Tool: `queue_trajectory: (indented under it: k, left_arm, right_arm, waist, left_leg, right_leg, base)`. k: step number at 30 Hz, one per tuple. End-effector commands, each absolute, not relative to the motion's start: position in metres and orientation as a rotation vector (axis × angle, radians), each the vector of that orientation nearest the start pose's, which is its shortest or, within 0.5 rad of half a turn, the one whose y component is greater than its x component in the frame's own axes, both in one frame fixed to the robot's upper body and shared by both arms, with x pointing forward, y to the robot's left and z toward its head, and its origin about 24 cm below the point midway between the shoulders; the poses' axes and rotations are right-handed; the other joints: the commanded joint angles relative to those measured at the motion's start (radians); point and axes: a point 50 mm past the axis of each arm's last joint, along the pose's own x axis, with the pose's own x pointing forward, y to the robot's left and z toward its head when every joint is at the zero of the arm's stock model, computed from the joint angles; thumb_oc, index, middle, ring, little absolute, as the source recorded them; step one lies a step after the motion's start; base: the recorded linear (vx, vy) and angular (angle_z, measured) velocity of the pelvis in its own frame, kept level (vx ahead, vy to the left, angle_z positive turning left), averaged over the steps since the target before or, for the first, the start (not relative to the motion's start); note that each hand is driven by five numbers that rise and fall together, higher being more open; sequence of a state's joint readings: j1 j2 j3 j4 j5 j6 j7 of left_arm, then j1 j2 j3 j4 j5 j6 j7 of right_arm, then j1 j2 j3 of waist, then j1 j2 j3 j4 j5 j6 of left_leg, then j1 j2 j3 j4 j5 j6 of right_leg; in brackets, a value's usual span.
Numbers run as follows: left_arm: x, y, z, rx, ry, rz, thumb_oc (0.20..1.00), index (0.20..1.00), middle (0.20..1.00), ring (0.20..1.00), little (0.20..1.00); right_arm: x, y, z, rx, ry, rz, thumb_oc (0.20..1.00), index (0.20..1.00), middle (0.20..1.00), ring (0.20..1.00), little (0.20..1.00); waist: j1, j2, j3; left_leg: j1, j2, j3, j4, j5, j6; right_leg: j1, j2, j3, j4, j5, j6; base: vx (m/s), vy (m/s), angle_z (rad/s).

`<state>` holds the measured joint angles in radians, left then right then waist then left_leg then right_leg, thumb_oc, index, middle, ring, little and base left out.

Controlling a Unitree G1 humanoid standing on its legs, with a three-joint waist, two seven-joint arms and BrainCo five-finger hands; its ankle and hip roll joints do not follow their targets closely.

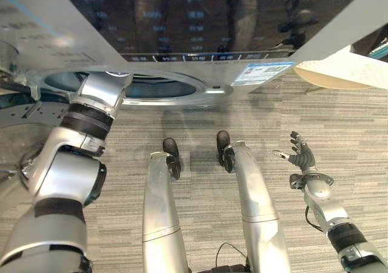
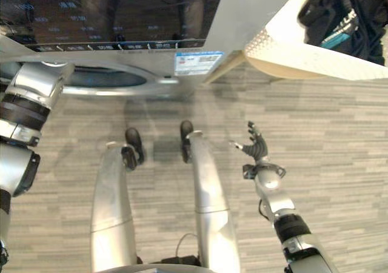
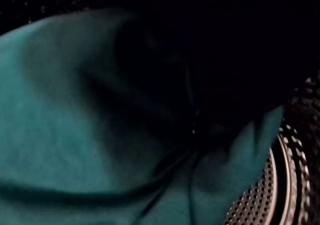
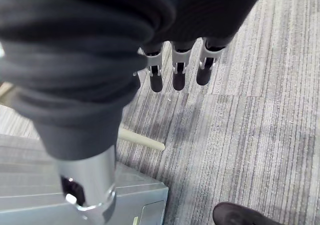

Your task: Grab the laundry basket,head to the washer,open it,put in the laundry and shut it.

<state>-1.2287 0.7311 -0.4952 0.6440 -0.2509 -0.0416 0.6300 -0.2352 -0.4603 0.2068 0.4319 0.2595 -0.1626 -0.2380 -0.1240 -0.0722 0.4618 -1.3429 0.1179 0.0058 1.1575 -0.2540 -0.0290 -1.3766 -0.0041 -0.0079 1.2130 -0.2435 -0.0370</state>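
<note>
Step in hand, as you can judge it: loading. Your left arm (image 1: 91, 112) reaches through the washer (image 1: 182, 54) door ring (image 1: 200, 91) at 11 o'clock in the head views, and the left hand itself is hidden inside the drum, so whether its fingers grip or lie slack cannot be told. The left wrist view looks into the dark drum: teal cloth (image 3: 65, 135) lies close before the lens, with the perforated drum wall (image 3: 260, 195) beside it (contact between hand and cloth is not readable).

Your right hand (image 1: 300, 155) hangs free over the carpet (image 2: 339, 139) at 4 o'clock, fingers spread and relaxed, holding nothing; the right wrist view confirms straight fingers (image 4: 177, 72) above bare floor.

The basket (image 2: 315, 48) stands at 1 o'clock, just beside the washer's corner, with dark laundry (image 2: 339, 12) in it, so loading is not finished.

Next move calls for: draw the left arm out clear of the ring, then go to the basket for the remaining clothes. Closing the door comes last.
</note>
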Motion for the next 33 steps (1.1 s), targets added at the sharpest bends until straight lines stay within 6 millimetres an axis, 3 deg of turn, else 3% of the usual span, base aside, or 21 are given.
queue_trajectory:
  k: [1, 2, 3, 8, 9, 10, 14, 21, 23, 24, 26, 27, 28, 30, 31, 32, 33]
  left_arm:
    - [0.384, 0.221, 0.323, 0.663, -0.663, 0.542, 0.272, 0.272, 0.272, 0.272, 0.272]
    - [0.387, 0.223, 0.320, 0.682, -0.633, 0.532, 0.840, 0.840, 0.840, 0.840, 0.840]
    - [0.387, 0.223, 0.320, 0.682, -0.634, 0.531, 1.000, 1.000, 1.000, 1.000, 1.000]
    - [0.400, 0.231, 0.279, 0.830, -0.425, 0.471, 1.000, 1.000, 1.000, 1.000, 1.000]
    - [0.400, 0.231, 0.279, 0.830, -0.425, 0.471, 1.000, 1.000, 1.000, 1.000, 1.000]
    - [0.404, 0.234, 0.263, 0.907, -0.335, 0.429, 1.000, 1.000, 1.000, 1.000, 1.000]
    - [0.406, 0.231, 0.264, 0.993, -0.328, 0.397, 1.000, 1.000, 1.000, 1.000, 1.000]
    - [0.390, 0.220, 0.215, 0.794, -0.344, 0.348, 1.000, 1.000, 1.000, 1.000, 1.000]
    - [0.380, 0.217, 0.177, 0.638, -0.277, 0.324, 1.000, 1.000, 1.000, 1.000, 1.000]
    - [0.376, 0.216, 0.168, 0.619, -0.264, 0.316, 1.000, 1.000, 1.000, 1.000, 1.000]
    - [0.357, 0.215, 0.117, 0.509, -0.141, 0.280, 1.000, 1.000, 1.000, 1.000, 1.000]
    - [0.350, 0.217, 0.101, 0.489, -0.101, 0.266, 1.000, 1.000, 1.000, 1.000, 1.000]
    - [0.349, 0.217, 0.100, 0.489, -0.099, 0.267, 1.000, 1.000, 1.000, 1.000, 1.000]
    - [0.322, 0.222, 0.056, 0.421, 0.032, 0.233, 1.000, 1.000, 1.000, 1.000, 1.000]
    - [0.300, 0.228, 0.018, 0.375, 0.170, 0.244, 1.000, 1.000, 1.000, 1.000, 1.000]
    - [0.299, 0.228, 0.018, 0.375, 0.172, 0.244, 1.000, 1.000, 1.000, 1.000, 1.000]
    - [0.290, 0.231, 0.006, 0.377, 0.213, 0.242, 1.000, 1.000, 1.000, 1.000, 1.000]
  right_arm:
    - [0.267, -0.232, 0.014, -0.224, 0.086, -0.145, 1.000, 1.000, 1.000, 1.000, 1.000]
    - [0.268, -0.233, 0.015, -0.225, 0.084, -0.145, 1.000, 1.000, 1.000, 1.000, 1.000]
    - [0.268, -0.233, 0.015, -0.225, 0.084, -0.145, 1.000, 1.000, 1.000, 1.000, 1.000]
    - [0.267, -0.238, 0.014, -0.253, 0.105, -0.153, 1.000, 1.000, 1.000, 1.000, 1.000]
    - [0.267, -0.238, 0.014, -0.253, 0.105, -0.153, 1.000, 1.000, 1.000, 1.000, 1.000]
    - [0.267, -0.242, 0.014, -0.265, 0.119, -0.147, 1.000, 1.000, 1.000, 1.000, 1.000]
    - [0.268, -0.247, 0.018, -0.261, 0.120, -0.137, 1.000, 1.000, 1.000, 1.000, 1.000]
    - [0.264, -0.243, 0.010, -0.244, 0.155, -0.135, 1.000, 1.000, 1.000, 1.000, 1.000]
    - [0.263, -0.239, 0.004, -0.253, 0.181, -0.136, 1.000, 1.000, 1.000, 1.000, 1.000]
    - [0.263, -0.239, 0.002, -0.253, 0.190, -0.146, 1.000, 1.000, 1.000, 1.000, 1.000]
    - [0.263, -0.238, -0.005, -0.269, 0.223, -0.159, 1.000, 1.000, 1.000, 1.000, 1.000]
    - [0.262, -0.239, -0.010, -0.266, 0.242, -0.168, 1.000, 1.000, 1.000, 1.000, 1.000]
    - [0.261, -0.239, -0.010, -0.267, 0.244, -0.166, 1.000, 1.000, 1.000, 1.000, 1.000]
    - [0.255, -0.242, -0.021, -0.303, 0.295, -0.161, 1.000, 1.000, 1.000, 1.000, 1.000]
    - [0.244, -0.244, -0.036, -0.324, 0.365, -0.164, 1.000, 1.000, 1.000, 1.000, 1.000]
    - [0.244, -0.244, -0.036, -0.325, 0.367, -0.163, 1.000, 1.000, 1.000, 1.000, 1.000]
    - [0.241, -0.245, -0.040, -0.321, 0.382, -0.161, 1.000, 1.000, 1.000, 1.000, 1.000]
  waist:
    - [-0.030, 0.047, -0.144]
    - [-0.028, 0.047, -0.143]
    - [-0.027, 0.048, -0.144]
    - [-0.010, 0.052, -0.150]
    - [-0.010, 0.052, -0.150]
    - [-0.006, 0.052, -0.153]
    - [-0.001, 0.049, -0.159]
    - [0.035, 0.046, -0.188]
    - [0.047, 0.044, -0.205]
    - [0.049, 0.044, -0.210]
    - [0.063, 0.041, -0.235]
    - [0.069, 0.040, -0.247]
    - [0.067, 0.039, -0.244]
    - [0.081, 0.035, -0.256]
    - [0.086, 0.028, -0.254]
    - [0.086, 0.029, -0.254]
    - [0.087, 0.027, -0.248]
  left_leg:
    - [-0.074, -0.016, -0.009, 0.059, -0.034, 0.079]
    - [-0.086, -0.017, -0.012, 0.067, -0.036, 0.080]
    - [-0.088, -0.017, -0.012, 0.069, -0.036, 0.080]
    - [-0.123, -0.021, -0.019, 0.124, -0.049, 0.087]
    - [-0.123, -0.021, -0.019, 0.124, -0.050, 0.087]
    - [-0.122, -0.023, -0.021, 0.128, -0.048, 0.085]
    - [-0.118, -0.030, -0.018, 0.125, -0.045, 0.083]
    - [-0.080, -0.044, -0.017, 0.063, -0.027, 0.075]
    - [-0.039, -0.046, -0.017, 0.010, -0.018, 0.073]
    - [-0.025, -0.049, -0.017, -0.007, -0.016, 0.073]
    - [0.070, -0.049, -0.005, -0.106, 0.000, 0.066]
    - [0.111, -0.047, -0.002, -0.146, 0.006, 0.062]
    - [0.121, -0.048, -0.001, -0.153, 0.009, 0.062]
    - [0.266, -0.058, 0.010, -0.278, 0.027, 0.055]
    - [0.389, -0.065, 0.022, -0.411, 0.098, 0.059]
    - [0.405, -0.067, 0.014, -0.396, 0.056, 0.052]
    - [0.444, -0.071, 0.021, -0.460, 0.111, 0.057]
  right_leg:
    - [0.041, -0.013, 0.013, -0.114, 0.007, 0.030]
    - [0.032, -0.012, 0.013, -0.110, 0.006, 0.029]
    - [0.031, -0.012, 0.012, -0.109, 0.006, 0.029]
    - [0.002, -0.013, -0.003, -0.069, -0.008, 0.021]
    - [0.001, -0.012, -0.003, -0.069, -0.008, 0.021]
    - [-0.001, -0.017, -0.005, -0.059, -0.009, 0.019]
    - [0.001, -0.026, -0.009, -0.052, -0.013, 0.016]
    - [0.043, -0.046, -0.029, -0.092, -0.014, 0.013]
    - [0.079, -0.054, -0.035, -0.132, -0.011, 0.015]
    - [0.094, -0.056, -0.039, -0.150, -0.010, 0.015]
    - [0.174, -0.060, -0.041, -0.235, 0.000, 0.021]
    - [0.208, -0.064, -0.043, -0.269, 0.005, 0.026]
    - [0.217, -0.064, -0.043, -0.275, 0.008, 0.026]
    - [0.347, -0.068, -0.052, -0.381, 0.026, 0.039]
    - [0.462, -0.076, -0.064, -0.504, 0.094, 0.044]
    - [0.475, -0.072, -0.056, -0.486, 0.055, 0.053]
    - [0.516, -0.075, -0.065, -0.547, 0.106, 0.050]
  base:
    - [-0.02, 0.001, 0.09]
    - [0.00, 0.000, 0.00]
    - [-0.01, 0.001, -0.04]
    - [0.00, -0.001, -0.01]
    - [0.01, -0.001, 0.03]
    - [0.00, -0.001, 0.06]
    - [0.00, 0.000, 0.08]
    - [0.00, 0.002, 0.14]
    - [0.00, 0.001, 0.09]
    - [-0.02, 0.005, 0.14]
    - [0.00, 0.023, 0.11]
    - [0.02, 0.009, 0.14]
    - [0.03, 0.005, 0.16]
    - [0.03, 0.019, 0.09]
    - [0.09, 0.011, 0.11]
    - [-0.01, 0.002, 0.19]
    - [0.12, 0.009, 0.16]
